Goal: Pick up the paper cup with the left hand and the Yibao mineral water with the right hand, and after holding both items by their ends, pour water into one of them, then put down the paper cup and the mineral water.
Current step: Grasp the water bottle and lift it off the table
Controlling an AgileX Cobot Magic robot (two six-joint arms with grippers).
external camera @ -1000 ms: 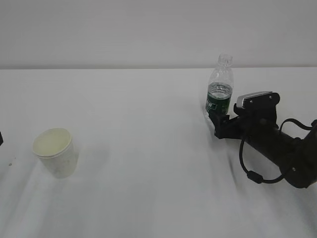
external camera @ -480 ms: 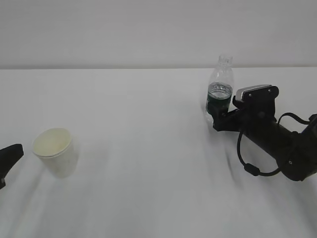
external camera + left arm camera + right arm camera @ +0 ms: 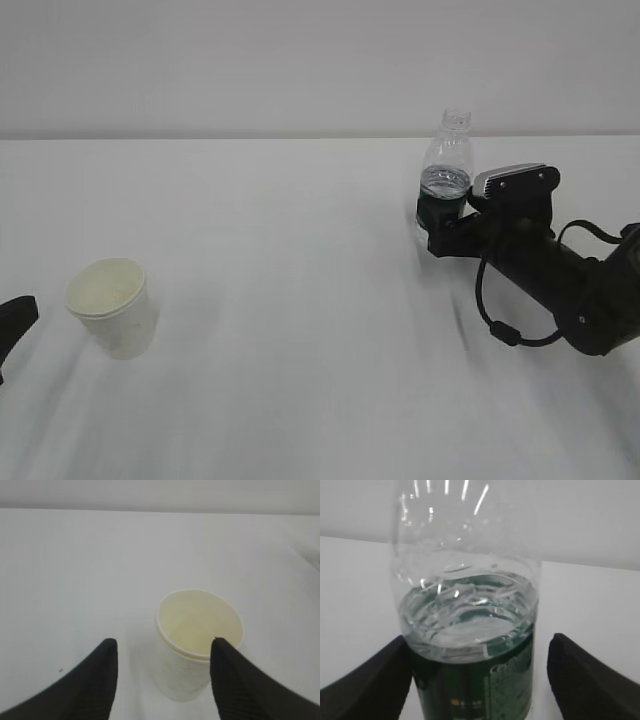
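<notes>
left hand (image 3: 12, 322) mostly cut off at frame edge, Yibao mineral water (image 3: 443, 180) base hidden

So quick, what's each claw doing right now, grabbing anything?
Left gripper: open, holding nothing, near the paper cup.
Right gripper: open, either side of the water bottle, not yet closed on it.

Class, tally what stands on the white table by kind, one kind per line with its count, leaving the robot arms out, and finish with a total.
Paper cup: 1
Yibao mineral water bottle: 1
Total: 2
</notes>
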